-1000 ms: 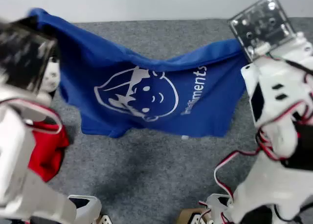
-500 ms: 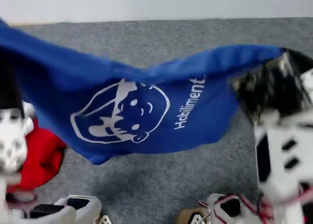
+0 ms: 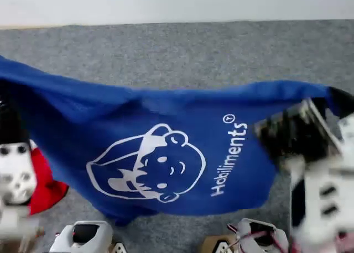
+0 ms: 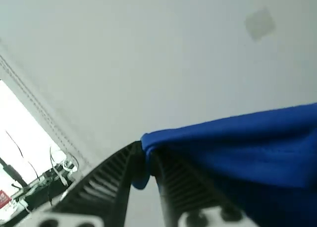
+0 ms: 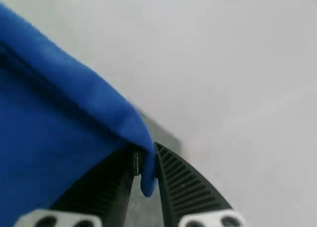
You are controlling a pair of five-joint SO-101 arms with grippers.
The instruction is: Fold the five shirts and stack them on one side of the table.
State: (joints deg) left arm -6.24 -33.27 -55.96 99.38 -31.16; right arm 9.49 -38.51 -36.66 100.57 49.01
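Early: unfolded blue shirt (image 3: 166, 148) aloft, clamped at corners in left gripper (image 4: 146, 162) and right gripper (image 5: 143, 172); red shirt (image 3: 45, 181) at tabletop's (image 3: 193, 54) left edge.

Both arms are raised high and spread wide apart. The left arm (image 3: 16, 178) stands at the left edge, and the left gripper (image 4: 145, 160) points sideways, its jaws pinched tight on a corner of the blue shirt (image 4: 247, 142). The right arm (image 3: 323, 203) mirrors it on the far side. The right gripper (image 5: 145, 162) also points sideways and is clamped on another corner.
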